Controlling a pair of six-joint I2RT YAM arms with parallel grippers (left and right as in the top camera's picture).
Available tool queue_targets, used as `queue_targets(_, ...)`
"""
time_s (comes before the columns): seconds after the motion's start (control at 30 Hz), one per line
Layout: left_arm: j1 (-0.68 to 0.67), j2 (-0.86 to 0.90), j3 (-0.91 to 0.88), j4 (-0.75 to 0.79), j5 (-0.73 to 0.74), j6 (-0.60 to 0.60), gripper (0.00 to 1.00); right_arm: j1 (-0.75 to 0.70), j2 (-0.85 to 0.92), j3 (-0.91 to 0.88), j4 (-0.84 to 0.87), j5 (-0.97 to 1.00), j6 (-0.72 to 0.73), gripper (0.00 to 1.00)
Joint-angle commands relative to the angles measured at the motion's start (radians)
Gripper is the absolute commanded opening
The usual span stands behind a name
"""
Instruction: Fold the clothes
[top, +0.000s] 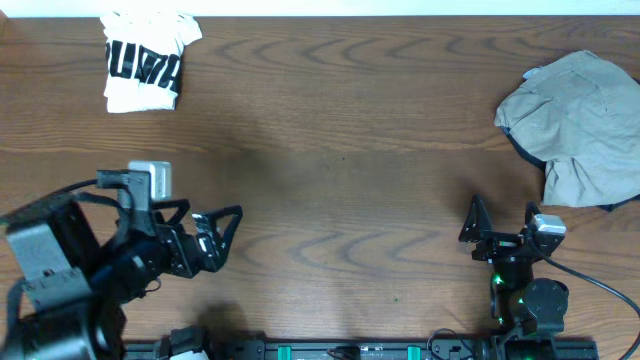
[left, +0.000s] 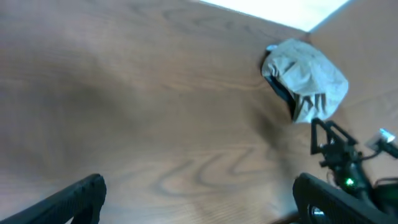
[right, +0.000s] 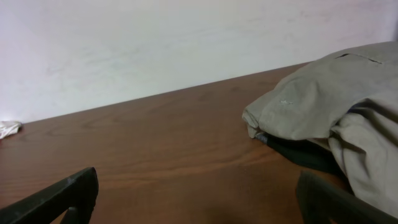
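Observation:
A crumpled grey-beige garment (top: 578, 125) lies at the right edge of the table, with dark fabric showing under it. It also shows in the left wrist view (left: 306, 78) and in the right wrist view (right: 336, 118). A folded white shirt with black lettering (top: 147, 60) lies at the far left. My left gripper (top: 222, 237) is open and empty near the front left; its fingers frame bare wood (left: 199, 198). My right gripper (top: 500, 222) (right: 199, 198) is open and empty at the front right, short of the grey garment.
The brown wooden table (top: 340, 150) spans the whole view. A white wall (right: 155, 43) runs behind its far edge. The right arm's base and cable (top: 530, 300) sit at the front edge.

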Motion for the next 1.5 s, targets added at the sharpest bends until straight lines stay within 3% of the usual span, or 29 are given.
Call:
queue_targets(0.0,-0.080,-0.099,-0.109,0.135,-0.090,-0.025,0.98,-0.010,-0.005,-0.002,-0.005,-0.003,-0.010,0.99)
queue_targets(0.27,-0.169,-0.313,-0.513,0.697,-0.164,-0.214,0.98,-0.010,-0.005,-0.002,-0.005,-0.003,-0.010,0.99)
queue_targets(0.43,-0.219,-0.377,-0.765,1.070,-0.345,-0.393,0.98,-0.010,-0.005,-0.002,-0.005,-0.003,-0.010,0.99)
queue_targets(0.6,-0.237,-0.425,-0.954,1.324,-0.393,-0.420,0.98,-0.010,-0.005,-0.002,-0.005,-0.003,-0.010,0.99)
queue_targets(0.93,-0.237,-0.594,-1.154,1.360,-0.560,-0.465,0.98,-0.010,-0.005,-0.002,-0.005,-0.003,-0.010,0.99)
queue_targets(1.47,-0.216,-0.801,-1.273,1.312,-0.631,-0.414,0.98,-0.010,-0.005,-0.002,-0.005,-0.003,-0.010,0.99)
